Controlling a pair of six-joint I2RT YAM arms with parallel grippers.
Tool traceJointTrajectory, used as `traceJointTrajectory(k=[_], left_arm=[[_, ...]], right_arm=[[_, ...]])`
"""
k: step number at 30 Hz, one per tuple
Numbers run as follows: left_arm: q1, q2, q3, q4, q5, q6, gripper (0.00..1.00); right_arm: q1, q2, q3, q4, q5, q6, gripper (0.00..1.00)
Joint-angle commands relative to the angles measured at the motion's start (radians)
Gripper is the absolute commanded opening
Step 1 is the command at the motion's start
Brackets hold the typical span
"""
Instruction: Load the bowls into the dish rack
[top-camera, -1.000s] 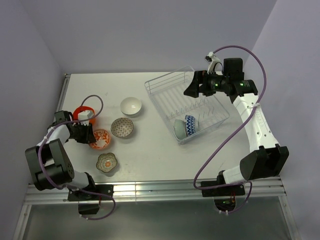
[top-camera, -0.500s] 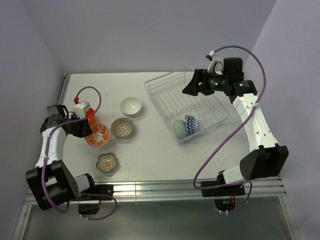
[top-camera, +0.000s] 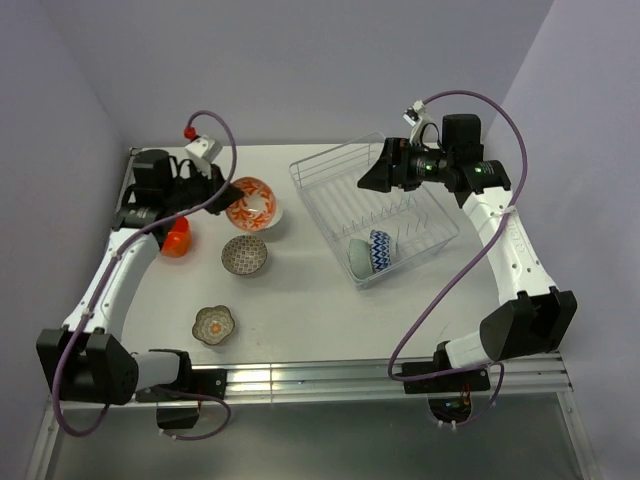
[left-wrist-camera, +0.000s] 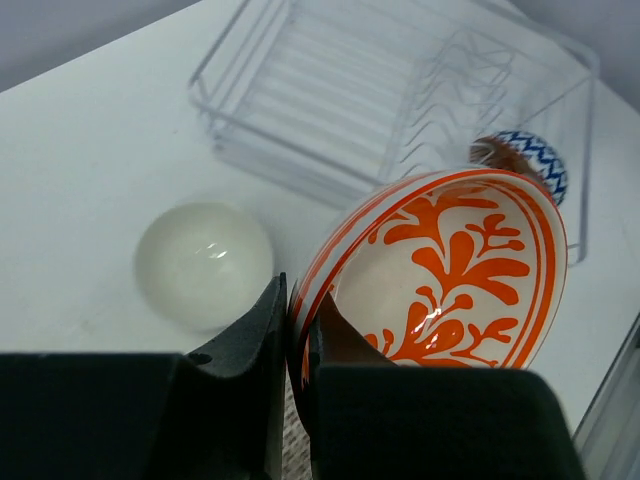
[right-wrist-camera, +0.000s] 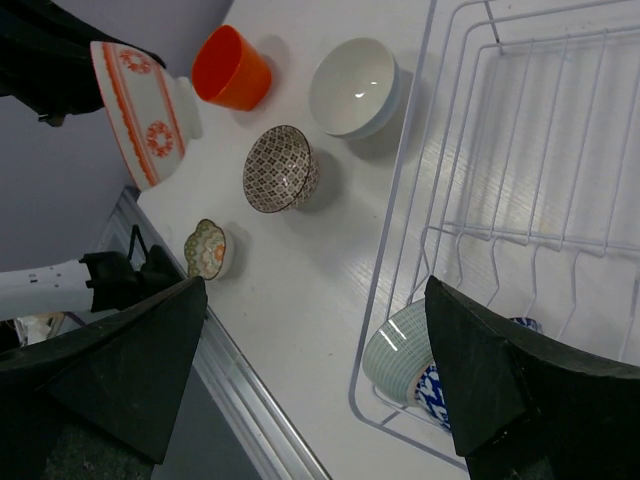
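My left gripper (top-camera: 218, 196) is shut on the rim of the orange-white patterned bowl (top-camera: 250, 203) and holds it tilted in the air, above the white bowl (top-camera: 272, 214). In the left wrist view the fingertips (left-wrist-camera: 298, 340) pinch that bowl's (left-wrist-camera: 440, 270) rim. The clear dish rack (top-camera: 330, 190) lies to the right and holds a pale teal bowl (top-camera: 358, 258) and a blue patterned bowl (top-camera: 381, 249). My right gripper (top-camera: 378, 176) is open and empty above the rack. The orange-red bowl (top-camera: 175, 240), grey-patterned bowl (top-camera: 244, 254) and olive flower bowl (top-camera: 213, 325) sit on the table.
The right wrist view shows the held bowl (right-wrist-camera: 140, 100), orange-red bowl (right-wrist-camera: 232, 68), white bowl (right-wrist-camera: 355, 87), grey-patterned bowl (right-wrist-camera: 280, 168), olive bowl (right-wrist-camera: 207, 250) and rack wires (right-wrist-camera: 520, 150). A metal rail (top-camera: 300, 378) runs along the near table edge. Walls close the left, back and right.
My left gripper has lifted the orange-white bowl off the table and carried it far and right, over the white bowl. The right gripper has shifted slightly left.
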Motion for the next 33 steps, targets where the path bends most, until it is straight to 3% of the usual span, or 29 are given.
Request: traceJointTrajectory(k=[1,10,17,33], left_arm=[[-0.114,0.050,0.031,0.324,-0.030,-0.189,0.00],[-0.306,0.274,0.137,0.546,-0.001,-0.353,0.00],[-0.328,0.374,0.152,0.755,0.048,-0.585,0.00],[-0.391,0.469,0.217,0.900,0.079,-0.723,0.00]], right_arm=[[0.015,-0.038,0.048,-0.011,0.003,0.015,0.97],[0.050,-0.141,-0.021,0.019,0.028,0.079,1.00],[0.101,-0.136,-0.060,0.063,0.115,0.188,1.00],[0.156,-0.011,-0.029,0.203,0.142,0.314,1.00]])
